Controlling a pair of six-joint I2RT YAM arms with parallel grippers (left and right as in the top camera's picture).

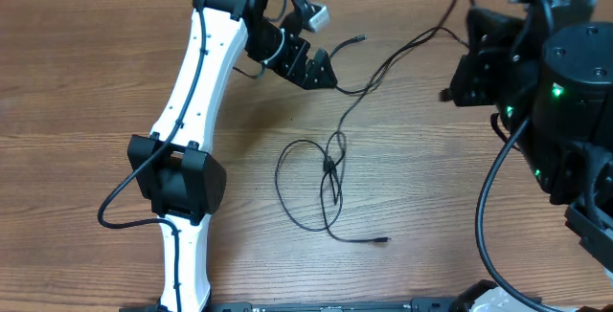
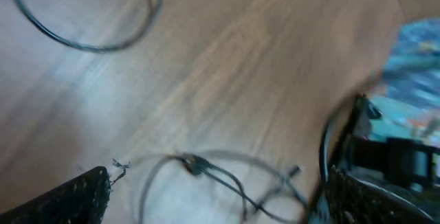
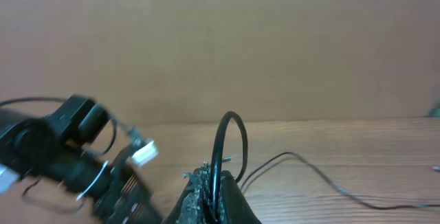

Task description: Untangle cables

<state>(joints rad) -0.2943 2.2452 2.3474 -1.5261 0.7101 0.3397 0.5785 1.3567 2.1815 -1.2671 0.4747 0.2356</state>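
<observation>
The white left arm (image 1: 196,82) reaches up the worktop (image 1: 86,82) from the near edge. Its tool (image 1: 321,71) hangs above the wood at the far side with the jaws spread wide and nothing between them. In the left wrist view the two fingers (image 2: 69,200) stand far apart, and a knotted stretch (image 2: 191,163) of thin cord lies on the surface below them (that view is blurred, so contact cannot be judged).

The cables (image 1: 330,164) lie at the centre of the worktop. They cross in a small tangle, with a slack loop (image 1: 279,176) hanging to its left. One plug end (image 1: 383,242) rests nearer the front edge, and another (image 1: 361,37) lies towards the far edge, just right of the left tool. From the tangle one strand runs up and rightwards.

The right tool (image 3: 212,183) has its jaws pressed together, pinching that strand, and a short bend of cord rises from the fingertips. The black right arm (image 1: 565,82) stands at the right edge.
</observation>
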